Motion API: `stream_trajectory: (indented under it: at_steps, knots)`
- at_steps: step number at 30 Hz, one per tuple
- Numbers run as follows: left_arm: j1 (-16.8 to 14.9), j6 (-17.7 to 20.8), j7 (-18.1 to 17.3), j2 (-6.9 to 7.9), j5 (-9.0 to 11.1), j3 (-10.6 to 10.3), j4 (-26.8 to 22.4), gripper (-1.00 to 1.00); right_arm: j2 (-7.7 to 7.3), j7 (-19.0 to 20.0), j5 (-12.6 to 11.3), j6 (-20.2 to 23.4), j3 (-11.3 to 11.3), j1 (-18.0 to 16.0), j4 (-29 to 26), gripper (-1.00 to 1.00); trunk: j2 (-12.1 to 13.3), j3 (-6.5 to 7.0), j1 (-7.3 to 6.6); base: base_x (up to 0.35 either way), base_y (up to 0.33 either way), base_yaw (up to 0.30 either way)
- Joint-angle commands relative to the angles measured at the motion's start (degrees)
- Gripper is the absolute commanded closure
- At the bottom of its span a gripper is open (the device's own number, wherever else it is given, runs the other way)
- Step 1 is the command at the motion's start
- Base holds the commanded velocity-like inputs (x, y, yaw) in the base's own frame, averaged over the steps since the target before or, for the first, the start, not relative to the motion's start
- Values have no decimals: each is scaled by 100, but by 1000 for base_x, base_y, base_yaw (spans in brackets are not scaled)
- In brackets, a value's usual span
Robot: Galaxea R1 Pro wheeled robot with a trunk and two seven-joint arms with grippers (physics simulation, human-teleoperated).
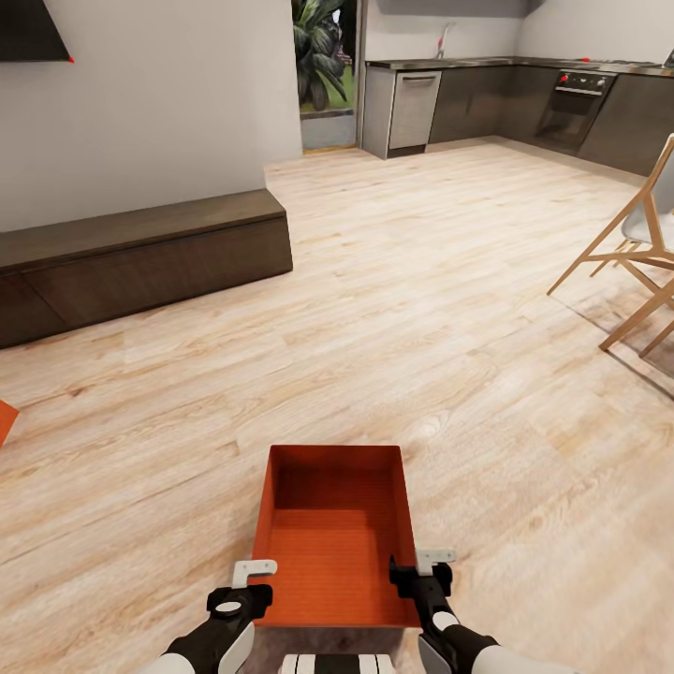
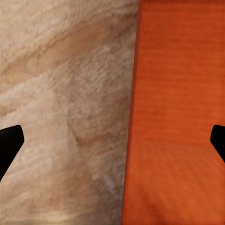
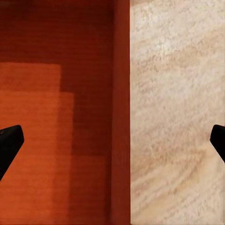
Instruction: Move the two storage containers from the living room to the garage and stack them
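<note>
- Head view: an orange-red rectangular open-top storage container point(image 1: 335, 538) sits on the pale wood-plank floor point(image 1: 449, 309) of the living room, directly in front of the robot, its long axis running away from the camera.
- The left gripper point(image 1: 253, 580) is at the container's near left corner, and the right gripper point(image 1: 421, 569) is at its near right corner; each straddles a side wall.
- In the left wrist view, the two dark fingertips point(image 2: 9, 145) stand wide apart, one over the bare planks, the other over the orange-red container interior point(image 2: 178, 112), with the wall edge between them.
- In the right wrist view, the fingertips point(image 3: 9, 143) are likewise spread wide, one over the container floor point(image 3: 56, 112) and the other over the wood point(image 3: 178, 112); the wall runs between them, ungripped.
- Whether any finger touches the wall is hard to tell from these close views.
- At the head view's left edge, a small orange-red corner point(image 1: 5, 419) shows on the floor, possibly the second container.
- A long, low dark-brown wooden cabinet point(image 1: 140, 257) stands against the white wall point(image 1: 159, 103) to the left.
- Pale wooden chair legs point(image 1: 627, 271) stand at the right, and a dark kitchen counter point(image 1: 524, 98) with a built-in oven point(image 1: 576, 108) lies far behind.
</note>
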Motion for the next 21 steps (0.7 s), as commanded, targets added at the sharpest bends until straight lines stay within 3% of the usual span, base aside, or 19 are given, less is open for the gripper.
stream_trajectory:
  at_steps: [1, 21]
  knots:
    - [-2, 0, 31, 2, 56, -47, -2, -100, -4, -17, -40, -15, 57, -3, 5, -100, -1, -3, -1, 0, 0, 0]
    - [-2, 0, 31, 2, 56, -47, -3, -100, -44, -5, -44, -9, 72, -3, 5, -100, -1, -3, -1, 0, 0, 0]
